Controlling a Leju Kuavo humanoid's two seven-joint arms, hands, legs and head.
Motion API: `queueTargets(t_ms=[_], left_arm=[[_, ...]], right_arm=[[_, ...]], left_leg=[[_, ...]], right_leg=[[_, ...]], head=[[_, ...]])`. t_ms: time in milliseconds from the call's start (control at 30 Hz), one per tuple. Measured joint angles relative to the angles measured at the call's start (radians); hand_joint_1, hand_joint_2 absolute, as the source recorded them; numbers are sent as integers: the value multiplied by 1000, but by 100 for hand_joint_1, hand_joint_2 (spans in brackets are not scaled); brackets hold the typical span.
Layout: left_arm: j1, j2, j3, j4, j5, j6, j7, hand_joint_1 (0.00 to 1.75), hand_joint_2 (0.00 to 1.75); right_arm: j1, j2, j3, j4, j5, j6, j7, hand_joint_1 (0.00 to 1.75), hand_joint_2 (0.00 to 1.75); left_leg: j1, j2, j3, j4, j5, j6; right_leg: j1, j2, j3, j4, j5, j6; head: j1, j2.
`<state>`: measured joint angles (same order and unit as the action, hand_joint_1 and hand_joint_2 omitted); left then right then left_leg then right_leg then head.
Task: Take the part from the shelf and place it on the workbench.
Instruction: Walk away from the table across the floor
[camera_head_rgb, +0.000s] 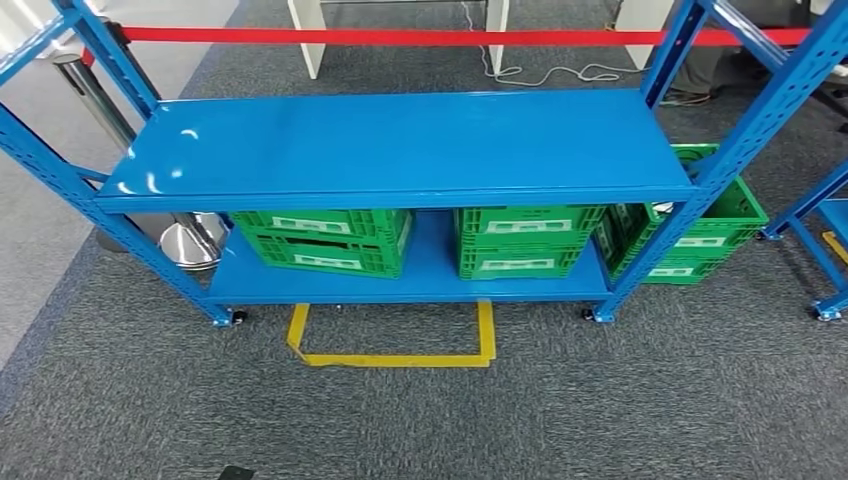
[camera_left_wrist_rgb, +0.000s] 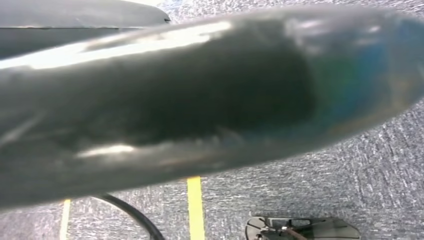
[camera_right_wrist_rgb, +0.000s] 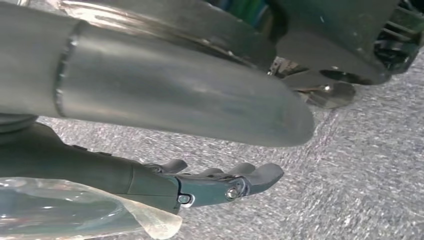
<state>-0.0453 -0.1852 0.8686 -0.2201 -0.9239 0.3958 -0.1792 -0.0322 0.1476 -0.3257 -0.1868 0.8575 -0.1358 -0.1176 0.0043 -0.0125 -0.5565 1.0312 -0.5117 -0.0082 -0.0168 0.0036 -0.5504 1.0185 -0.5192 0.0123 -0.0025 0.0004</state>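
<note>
Shelf (camera_head_rgb: 400, 150) stands ahead w/ green crates (camera_head_rgb: 325, 240) on its lower deck; part itself can't be made out, probably in a crate. Right hand (camera_right_wrist_rgb: 220, 182) hangs by the floor, fingers apart, holding nothing; left hand's state can't be told.

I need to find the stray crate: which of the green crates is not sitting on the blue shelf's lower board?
The rightmost green crate: it sits tilted beyond the blue shelf's right posts, while the others stand in two stacks side by side on the lower board.

Blue shelf (camera_head_rgb: 400, 140), green crates (camera_head_rgb: 325, 240), yellow floor tape (camera_head_rgb: 390, 358), red barrier tape (camera_head_rgb: 400, 36), grey speckled carpet (camera_head_rgb: 600, 400)
</note>
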Motion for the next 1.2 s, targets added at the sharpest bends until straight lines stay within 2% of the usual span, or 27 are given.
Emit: queueTargets(t_ms=[67, 133, 167, 200, 233, 300, 333, 367, 433, 500, 533, 567, 633, 667, 700, 733, 800, 833, 867, 967, 1033, 1067, 1133, 1167, 1200], left_arm=[[-1, 0, 0, 0, 0, 0, 0, 0, 0], [0, 0, 0, 0, 0, 0, 0, 0, 0], [2, 0, 0, 0, 0, 0, 0, 0, 0], [3, -1, 0, 0, 0, 0, 0, 0, 0], [4, -1, 0, 0, 0, 0, 0, 0, 0], [4, 0, 0, 0, 0, 0, 0, 0, 0], [4, 0, 0, 0, 0, 0, 0, 0, 0], [3, 0, 0, 0, 0, 1, 0, 0, 0], [3, 0, 0, 0, 0, 1, 0, 0, 0], [6, 0, 0, 0, 1, 1, 0, 0, 0], [6, 0, 1, 0, 1, 2, 0, 0, 0], [6, -1, 1, 0, 2, 2, 0, 0, 0], [4, -2, 1, 0, 2, 2, 0, 0, 0], [4, -2, 1, 0, 2, 2, 0, 0, 0], [5, -2, 1, 0, 2, 2, 0, 0, 0], [5, -2, 1, 0, 2, 2, 0, 0, 0], [6, -3, 1, 0, 2, 1, 0, 0, 0], [5, -3, 2, 0, 2, 1, 0, 0, 0], [5, -4, 2, 0, 2, 1, 0, 0, 0], [4, -4, 2, 0, 2, 1, 0, 0, 0], [4, -4, 2, 0, 2, 1, 0, 0, 0], [4, -4, 2, 0, 2, 1, 0, 0, 0], [4, -4, 2, 0, 2, 1, 0, 0, 0], [5, -4, 2, 0, 2, 1, 0, 0, 0], [6, -4, 2, 0, 2, 1, 0, 0, 0]], right_arm=[[0, 0, 0, 0, 0, 0, 0, 0, 0], [-1, 0, 0, 0, 0, 0, 0, 0, 0], [0, 0, 0, 0, 0, 0, 0, 0, 0], [0, 0, 0, 0, 0, 0, 0, 0, 0], [0, 0, 0, 0, 0, 0, 0, 0, 0], [0, 0, 0, 0, 0, 0, -1, 0, 0], [0, 0, 0, 0, 1, 0, -1, 0, 0], [-1, 0, 0, 0, 1, 0, -2, 0, 0], [-3, 0, 0, 0, 1, 0, -2, 0, 0], [-4, 0, 0, 0, 2, 0, -2, 0, 0], [-4, 0, 0, 0, 2, 0, -2, 0, 0], [-3, 0, 0, 0, 2, 0, -2, 0, 0], [-2, 0, 0, 0, 2, 0, -3, 0, 0], [-1, 0, 0, 0, 2, 0, -2, 0, 0], [0, 0, 0, 0, 2, 0, -2, 0, 0], [1, 0, 0, 0, 2, 0, -2, 0, 0], [0, 0, 0, 0, 2, 0, -2, 0, 0], [-1, 0, 0, 0, 2, 0, -2, 0, 0], [-2, 0, 0, 0, 2, 0, -2, 0, 0], [0, 0, 0, 0, 6, -3, -1, 0, 0], [1, 0, 0, 0, 9, -6, 0, 0, 0], [0, 0, 0, 0, 11, -7, 0, 0, 0], [-1, 0, 0, 0, 11, -8, 0, 0, 0], [-1, 0, 0, 0, 11, -9, 0, 0, 0], [0, 0, 0, 0, 11, -9, 0, 0, 0]], left_leg=[[2, 3, -39, 89, -47, -9], [2, 4, -106, 224, -100, -13], [2, 4, -129, 265, -105, -12], [2, 4, -136, 270, -91, -10], [2, 4, -125, 236, -58, -7], [-2, 5, -72, 108, 18, 6], [-4, 6, -48, 51, 38, 11], [-7, 7, -33, 18, 43, 15], [-10, 7, -27, -1, 33, 19], [-5, 7, -20, -13, 35, 26], [-2, 7, -15, -20, 36, 30], [0, 7, -10, -26, 36, 35], [-2, 7, -7, -27, 32, 41], [-2, 7, -5, -27, 29, 42], [-3, 6, -2, -27, 26, 42], [-3, 5, 4, -26, 22, 41], [-3, 4, 15, -25, 12, 35], [-4, 3, 19, -22, 7, 31], [-6, 2, 21, -20, 3, 26], [-7, 3, 22, -19, -2, 12], [-4, 4, 12, 13, -23, 1], [-3, 5, -7, 56, -45, -5], [-1, 5, -73, 189, -100, -12], [1, 5, -103, 243, -115, -14], [1, 5, -121, 269, -111, -14]], right_leg=[[-1, -4, 7, -2, -3, -10], [0, -7, 12, -2, -9, -17], [0, -8, 16, -2, -12, -19], [1, -8, 21, -2, -15, -19], [2, -7, 26, -2, -19, -19], [3, -7, 37, -2, -28, -14], [5, -7, 40, -2, -33, -9], [6, -8, 39, -2, -36, -4], [6, -10, 41, -7, -38, 6], [5, -10, 40, -1, -48, 15], [6, -8, 27, 25, -64, 19], [5, -6, 1, 73, -88, 21], [5, -5, -77, 208, -137, 25], [5, -5, -110, 255, -143, 27], [5, -5, -128, 270, -131, 28], [5, -5, -124, 243, -98, 28], [5, -5, -76, 118, -16, 26], [5, -4, -48, 59, 8, 23], [6, -3, -31, 23, 18, 19], [8, -2, -18, 4, 14, 4], [6, -3, -11, 0, 13, -7], [4, -5, -7, -2, 11, -12], [4, -7, -1, -2, 6, -20], [5, -8, 3, -2, 3, -21], [5, -7, 6, -2, 0, -22]], head=[[-3, 0], [-5, 0], [-5, 0], [-5, 0], [-5, 0], [-5, 0], [-5, 0], [-4, 0], [-4, 0], [-3, 0], [-2, 0], [0, 0], [3, 0], [2, 0], [3, 0], [3, 0], [3, 0], [3, 0], [3, 0], [0, 0], [-4, 0], [-6, 0], [-8, 0], [-8, 0], [-8, 0]])
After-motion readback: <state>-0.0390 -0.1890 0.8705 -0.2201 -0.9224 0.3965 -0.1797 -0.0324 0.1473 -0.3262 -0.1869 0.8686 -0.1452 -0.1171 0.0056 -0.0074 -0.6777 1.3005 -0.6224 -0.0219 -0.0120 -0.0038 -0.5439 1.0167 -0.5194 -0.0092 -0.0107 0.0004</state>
